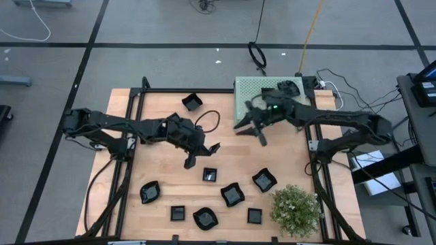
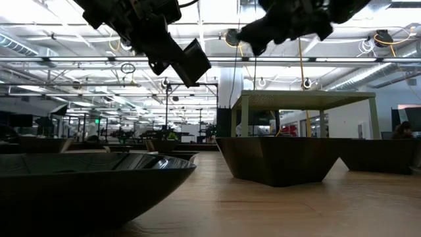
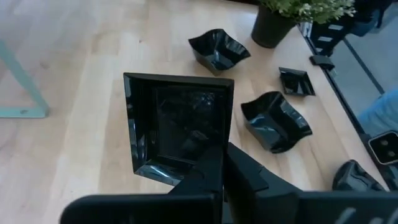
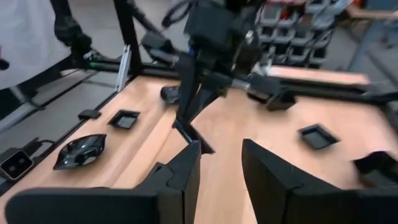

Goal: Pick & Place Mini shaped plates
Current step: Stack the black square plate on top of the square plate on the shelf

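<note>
Carry step. The left gripper (image 1: 201,151), at frame centre in the high view, is clamped on a square plate (image 3: 180,127) lifted above the table (image 1: 163,184). The right gripper (image 1: 251,128) hangs empty, jaws moderately apart, beside the green stand (image 1: 262,87). Next move, as judged: hand the plate over to the right gripper.

Even overhead light on my high feed, soft shadows on the pale wooden tabletop (image 1: 225,153). Low feed backlit by bright ceiling strip lights (image 2: 263,29); near glossy black dish (image 2: 85,187) blurred, silhouetted. Right wrist feed motion-blurred. Left wrist feed shows glare on the glossy black square plate (image 3: 177,124).
</note>
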